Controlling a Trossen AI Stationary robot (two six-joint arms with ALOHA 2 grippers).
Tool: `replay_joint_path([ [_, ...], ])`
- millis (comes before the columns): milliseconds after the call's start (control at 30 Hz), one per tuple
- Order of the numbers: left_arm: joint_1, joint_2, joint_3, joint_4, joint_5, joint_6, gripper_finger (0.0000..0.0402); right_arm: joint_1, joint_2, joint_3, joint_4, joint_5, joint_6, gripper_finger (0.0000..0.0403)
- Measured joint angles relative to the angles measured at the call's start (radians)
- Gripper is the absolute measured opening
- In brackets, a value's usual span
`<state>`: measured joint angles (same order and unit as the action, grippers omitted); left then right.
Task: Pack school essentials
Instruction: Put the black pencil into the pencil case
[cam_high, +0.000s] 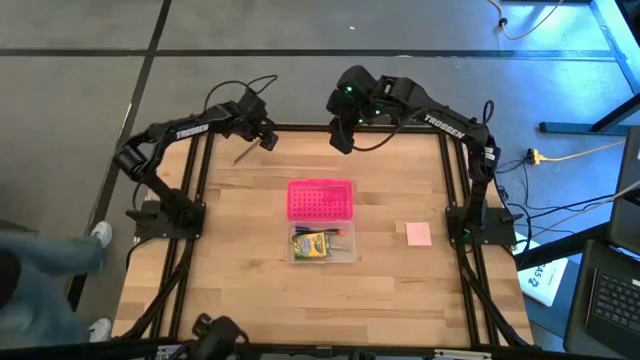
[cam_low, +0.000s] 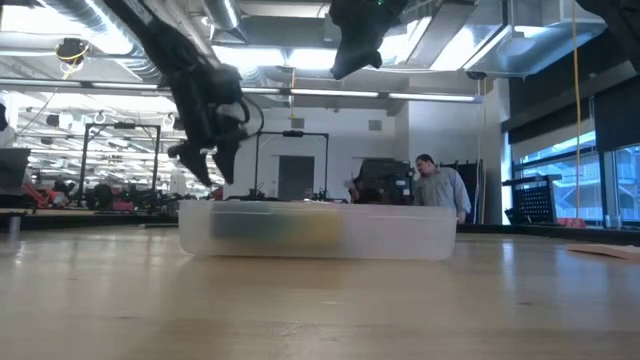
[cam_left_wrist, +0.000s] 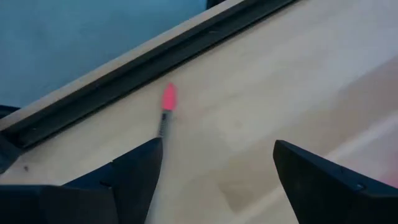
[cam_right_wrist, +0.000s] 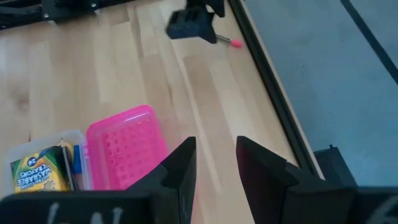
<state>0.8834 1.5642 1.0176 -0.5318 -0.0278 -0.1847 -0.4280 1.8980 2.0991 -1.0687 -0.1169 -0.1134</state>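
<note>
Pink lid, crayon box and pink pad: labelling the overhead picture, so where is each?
pink lid (cam_high: 320, 199), high view, centre of its dotted top.
crayon box (cam_high: 315, 245), high view, printed face.
pink pad (cam_high: 418, 234), high view, middle.

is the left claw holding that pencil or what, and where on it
No. The left claw is empty above the table, fingers wide, with the pencil lying on the table below. The right claw holds nothing.

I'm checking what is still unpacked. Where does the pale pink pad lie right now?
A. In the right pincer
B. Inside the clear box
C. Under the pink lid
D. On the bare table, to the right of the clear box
D: the high view shows the pad flat on the table, apart from the clear box, on its right-arm side.
</note>
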Motion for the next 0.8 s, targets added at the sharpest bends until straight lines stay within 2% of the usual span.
replay_joint_path([
  [400, 0.042, 0.133, 0.000, 0.135, -0.015, 0.126, 0.0298, -0.020, 0.000, 0.000, 0.000, -0.035, -0.019, 0.0116],
  [800, 0.042, 0.221, 0.000, 0.205, -0.022, 0.135, 0.0298, -0.021, 0.000, 0.000, 0.002, -0.035, -0.027, 0.0116],
])
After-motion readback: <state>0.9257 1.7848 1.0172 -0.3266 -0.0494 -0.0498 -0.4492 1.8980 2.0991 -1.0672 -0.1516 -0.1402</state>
